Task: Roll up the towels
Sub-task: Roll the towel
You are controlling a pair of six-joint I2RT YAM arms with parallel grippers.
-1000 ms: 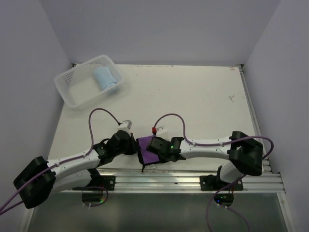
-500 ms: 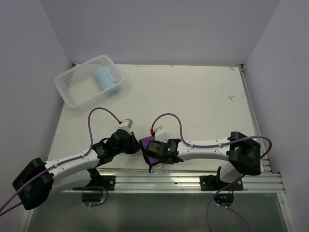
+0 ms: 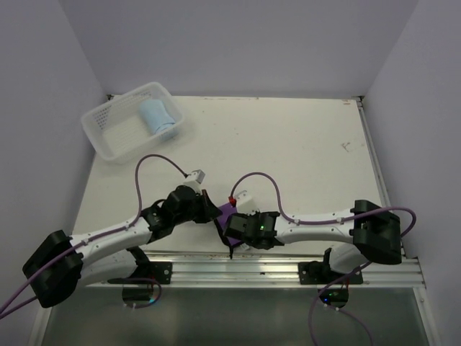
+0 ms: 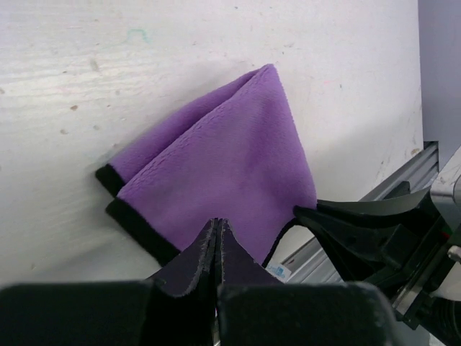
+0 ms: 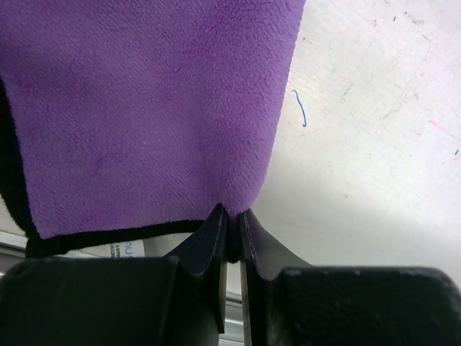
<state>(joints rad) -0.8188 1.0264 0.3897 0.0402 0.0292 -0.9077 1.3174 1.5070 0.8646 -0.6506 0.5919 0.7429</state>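
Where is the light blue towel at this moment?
In the top view, the light blue towel lies inside the white basket, toward its right end, at the far left corner of the table.

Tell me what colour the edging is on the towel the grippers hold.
Black, around the purple towel; the left wrist view shows it best.

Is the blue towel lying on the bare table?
No, the blue towel sits rolled inside the basket at the far left.
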